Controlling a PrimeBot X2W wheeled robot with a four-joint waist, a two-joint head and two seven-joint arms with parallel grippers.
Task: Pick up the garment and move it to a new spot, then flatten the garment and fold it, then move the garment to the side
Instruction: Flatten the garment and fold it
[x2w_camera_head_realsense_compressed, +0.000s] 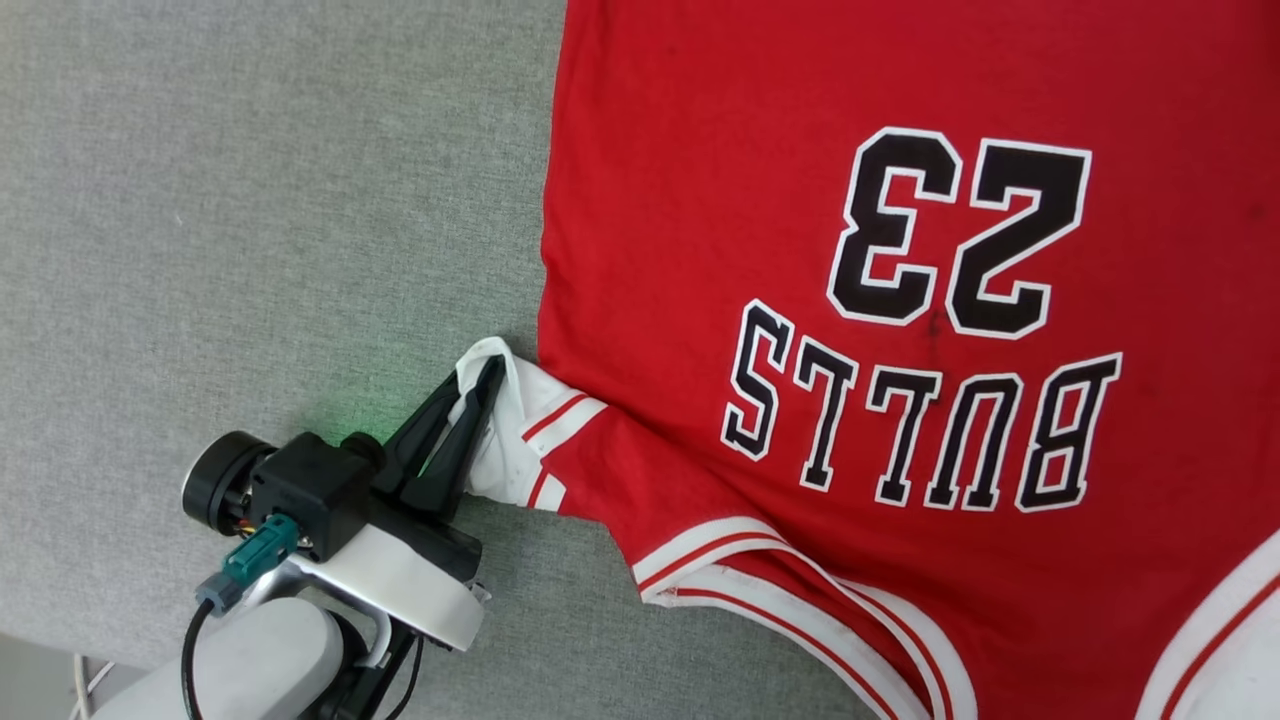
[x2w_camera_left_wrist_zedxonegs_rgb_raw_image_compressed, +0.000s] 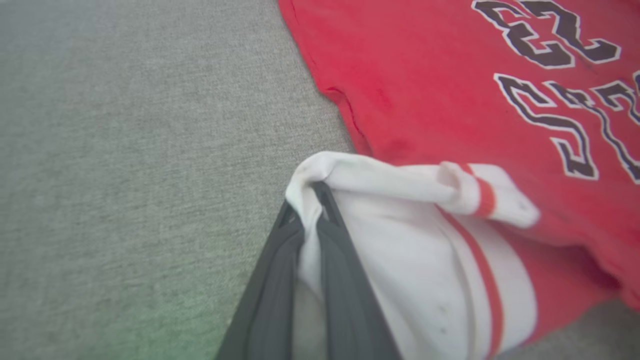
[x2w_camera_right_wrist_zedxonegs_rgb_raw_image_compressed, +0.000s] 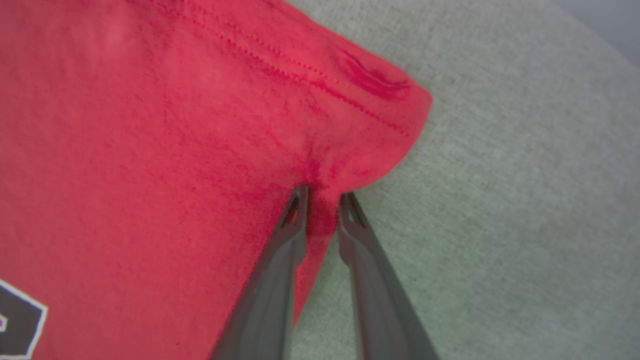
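Two grips: we see both of our grippers pinched onto the shirt (x2w_camera_head_realsense_compressed: 700, 200), one at a sleeve and one at a red corner.
Left gripper (x2w_camera_head_realsense_compressed: 488, 378): its fingers (x2w_camera_left_wrist_zedxonegs_rgb_raw_image_compressed: 330, 225) are pressed almost together with only a fold of white cloth between them. In its wrist view the cloth wraps over their tips.
Left hold: the white sleeve (x2w_camera_head_realsense_compressed: 520, 425) with its red stripes, bunched and drawn out from the shirt body. In our head view it sits left of the lettering (x2w_camera_head_realsense_compressed: 930, 320) and a little below it.
Right gripper (x2w_camera_right_wrist_zedxonegs_rgb_raw_image_compressed: 324, 196): its fingers are a narrow gap apart with a tuck of red cloth caught between the tips. Creases run from that tuck into the shirt.
Right hold: a red corner of the shirt, its stitched hem just beyond the tips. A scrap of the lettering shows at the lower left of that wrist view, well apart from the tips.
Shirt: spread lettering side up on the grey surface (x2w_camera_head_realsense_compressed: 250, 200), with "BULLS 23" upside down to us and striped trim below the lettering.
Grey surface: woven grey, lying left of the lettering past the shirt's straight red edge. Our left gripper sits over it.
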